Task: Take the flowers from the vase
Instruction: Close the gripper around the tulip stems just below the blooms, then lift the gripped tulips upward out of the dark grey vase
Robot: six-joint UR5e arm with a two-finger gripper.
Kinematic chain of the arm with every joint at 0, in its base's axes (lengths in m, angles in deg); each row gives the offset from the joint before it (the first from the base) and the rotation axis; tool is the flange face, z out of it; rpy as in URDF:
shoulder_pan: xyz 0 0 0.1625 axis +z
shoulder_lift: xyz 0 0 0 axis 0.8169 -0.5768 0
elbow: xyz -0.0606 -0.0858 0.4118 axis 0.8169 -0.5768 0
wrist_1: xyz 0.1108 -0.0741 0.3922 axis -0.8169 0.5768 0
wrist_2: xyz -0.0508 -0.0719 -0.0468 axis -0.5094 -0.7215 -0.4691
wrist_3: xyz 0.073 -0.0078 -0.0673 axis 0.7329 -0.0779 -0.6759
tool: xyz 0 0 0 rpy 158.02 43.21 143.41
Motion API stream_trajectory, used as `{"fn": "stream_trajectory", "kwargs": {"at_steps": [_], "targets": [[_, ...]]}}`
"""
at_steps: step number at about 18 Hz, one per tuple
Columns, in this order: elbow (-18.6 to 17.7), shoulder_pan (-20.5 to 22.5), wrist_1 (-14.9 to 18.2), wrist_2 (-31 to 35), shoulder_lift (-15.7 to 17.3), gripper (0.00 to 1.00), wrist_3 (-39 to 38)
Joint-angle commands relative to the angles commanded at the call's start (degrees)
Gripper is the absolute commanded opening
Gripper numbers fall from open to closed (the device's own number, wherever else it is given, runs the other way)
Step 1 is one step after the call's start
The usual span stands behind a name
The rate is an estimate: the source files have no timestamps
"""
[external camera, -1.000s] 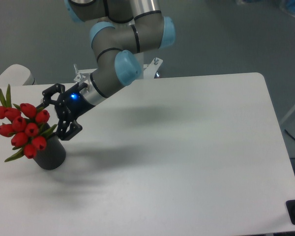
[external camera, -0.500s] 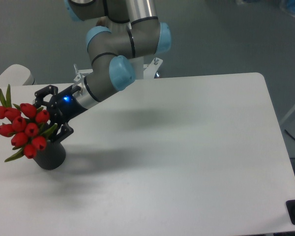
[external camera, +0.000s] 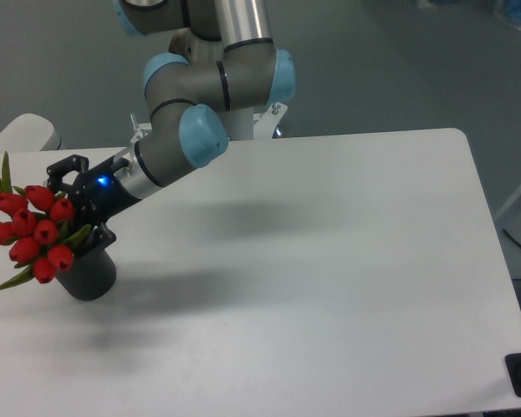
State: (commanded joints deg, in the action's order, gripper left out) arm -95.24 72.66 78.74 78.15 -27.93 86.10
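Here the black two-finger gripper (external camera: 72,201) of the grey-and-blue jointed arm (external camera: 187,135) sits at the right flank of the bunch of red tulip buds with green stems and pointed leaves (external camera: 30,230), which stands in the short dark grey matte cylindrical vase (external camera: 89,272) near the 9 o'clock edge of the white rectangular table (external camera: 330,261). Compared with half a second earlier, the gripper has advanced toward 9 o'clock and slightly downward, so that its fingers (external camera: 59,167) now straddle the stem region just above the vase rim, one showing above the buds and the other low beside the leaves. The fingers remain spread; no pinch on the stems is evident, although the lower finger is partly hidden by foliage. The bunch has been displaced a little toward 9 o'clock and leans further outward than before, which suggests contact with the gripper. The vase itself has not shifted.

Judged against the task, the approach phase appears nearly complete: the stems lie between the fingers, and the next step would be to bring them together on the bound stems, then lift along the vase axis. A risk is that the tilted bunch drags the vase sideways.
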Motion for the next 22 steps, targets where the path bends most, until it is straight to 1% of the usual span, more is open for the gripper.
{"fn": "stream_trajectory", "kwargs": {"at_steps": [1,2,4,6,9,15,18,22], "targets": [[0.1,0.0,0.0,0.1,0.0,0.46,-0.8],[0.4,0.0,0.0,0.2,0.0,0.38,-1.5],[1.4,0.0,0.0,0.5,0.2,0.28,-3.9],[2.2,0.0,0.0,0.7,0.2,0.26,-5.7],[2.7,0.3,0.0,0.7,0.7,0.25,-7.0],[6.8,1.3,0.0,0.2,1.3,0.26,-16.3],[8.1,2.5,0.0,0.0,1.9,0.26,-19.6],[10.3,4.4,0.0,-3.8,2.2,0.26,-24.1]]}}
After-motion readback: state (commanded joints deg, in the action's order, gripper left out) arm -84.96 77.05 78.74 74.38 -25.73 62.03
